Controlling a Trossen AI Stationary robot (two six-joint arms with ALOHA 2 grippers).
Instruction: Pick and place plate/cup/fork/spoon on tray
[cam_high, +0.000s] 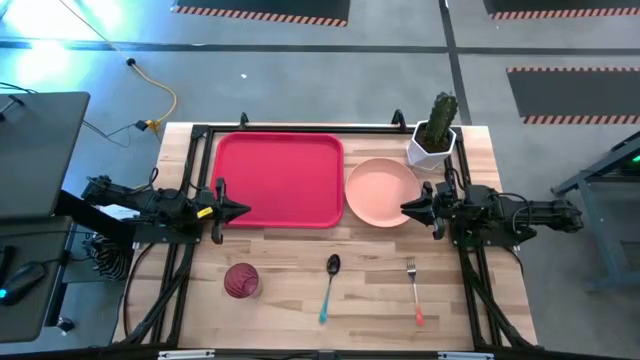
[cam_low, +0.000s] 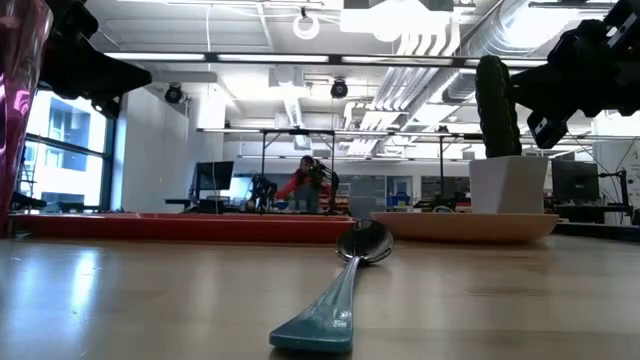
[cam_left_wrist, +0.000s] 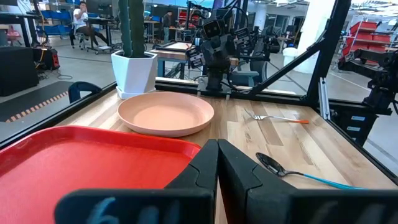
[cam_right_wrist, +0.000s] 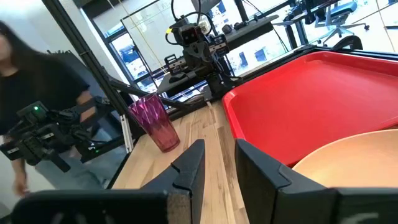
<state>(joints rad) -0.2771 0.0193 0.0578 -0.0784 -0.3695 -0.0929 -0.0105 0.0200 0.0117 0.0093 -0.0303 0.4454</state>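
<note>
- Closest to the low camera: teal-handled spoon (cam_low: 335, 290), handle end toward the lens, bowl pointing away; cup (cam_low: 20, 110) cut off at the frame edge.
- Seen from above: spoon (cam_high: 329, 288) and fork (cam_high: 414, 292) lengthwise front-to-back on bare wood, well apart; cup (cam_high: 241, 281) upright near the front-left.
- Peach plate (cam_high: 383, 192) just beside the empty red tray (cam_high: 280, 180).
- Left gripper (cam_high: 238, 210), fingers pressed together, at the tray's left edge.
- Right gripper (cam_high: 408, 208), slightly spread, over the plate's rim.
- Cactus pot (cam_high: 432, 145) behind the plate.
</note>
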